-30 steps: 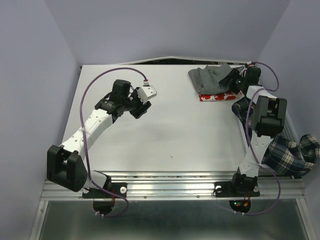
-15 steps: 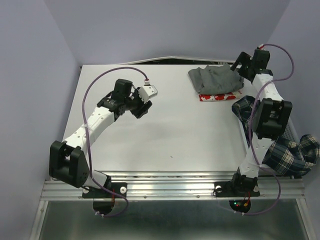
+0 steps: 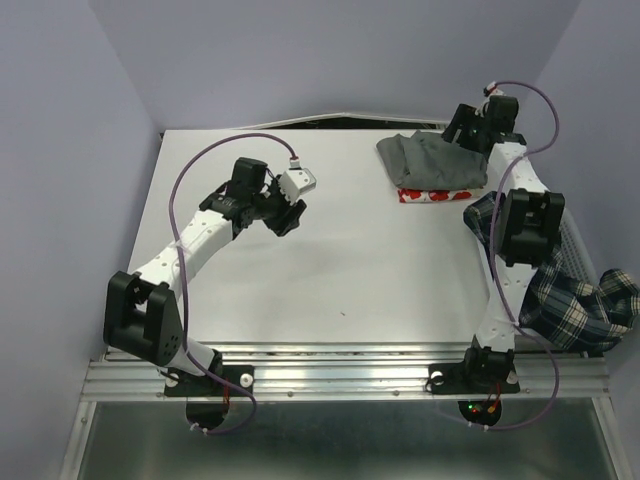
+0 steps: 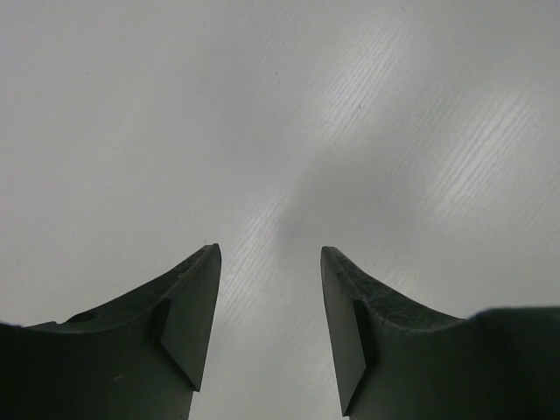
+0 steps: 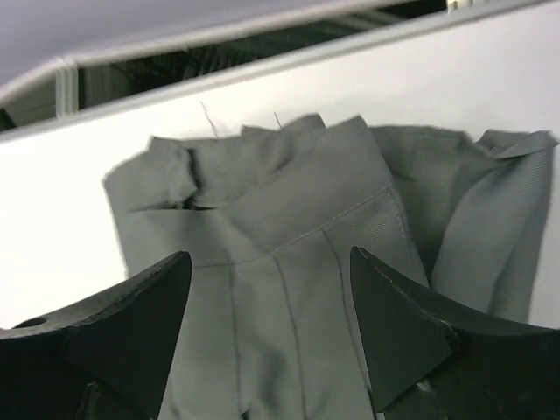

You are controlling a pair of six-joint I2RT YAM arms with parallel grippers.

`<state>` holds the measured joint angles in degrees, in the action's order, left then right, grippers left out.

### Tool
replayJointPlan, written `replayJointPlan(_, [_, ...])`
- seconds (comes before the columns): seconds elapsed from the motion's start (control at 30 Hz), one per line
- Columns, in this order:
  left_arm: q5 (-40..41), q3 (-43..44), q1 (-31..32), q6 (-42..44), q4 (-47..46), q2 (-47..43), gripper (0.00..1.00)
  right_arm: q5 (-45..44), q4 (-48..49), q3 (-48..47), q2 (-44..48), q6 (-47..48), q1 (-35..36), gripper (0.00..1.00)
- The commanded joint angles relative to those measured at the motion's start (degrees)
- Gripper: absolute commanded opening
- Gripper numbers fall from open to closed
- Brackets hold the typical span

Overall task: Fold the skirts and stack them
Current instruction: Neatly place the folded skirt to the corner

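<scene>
Lilac walls close in a white table on three sides, and a dark gap runs along its far edge. A metal rail carrying both arm bases bounds the near edge.

The grey skirt lies folded but rumpled at the far right of the table, close to the far edge. The white skirt with red print lies beneath it, showing only as a strip along the grey skirt's near side. The plaid skirt is nearer the camera and to the right of the grey skirt, bunched up and spilling over the table's right edge, partly behind the right arm.

The right gripper hangs just above the grey skirt at its far right corner, fingers spread wide and holding nothing. The left gripper is well to the left of the grey skirt, over bare table, fingers parted about halfway with nothing between them.

Everything left of the grey skirt, and nearer than it, is bare white surface out to the left and near edges.
</scene>
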<state>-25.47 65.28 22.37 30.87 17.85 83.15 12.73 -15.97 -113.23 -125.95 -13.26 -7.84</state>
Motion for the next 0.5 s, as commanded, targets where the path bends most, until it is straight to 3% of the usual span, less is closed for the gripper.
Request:
replayJointPlan(0.0, [-2.1, 2.3, -0.6, -1.9, -2.8, 0.5, 0.61, -3.4, -2.6, -2.0, -5.6, 3.4, -0.3, 0.79])
replayJointPlan(0.23, [-1.9, 1.7, -1.2, -2.5, -2.1, -0.5, 0.61, -7.6, -1.5, 0.3, -6.8, 6.1, -0.3, 0.89])
replayJointPlan(0.37, [-1.2, 0.6, -1.3, -3.5, -2.3, -2.2, 0.64, -2.9, -0.3, 2.3, -2.4, 5.8, -0.3, 0.98])
replayJointPlan(0.47, [-0.8, 0.2, -1.4, -4.6, -2.3, -3.8, 0.66, 5.6, -0.4, 0.9, 3.4, 6.0, -0.3, 1.0])
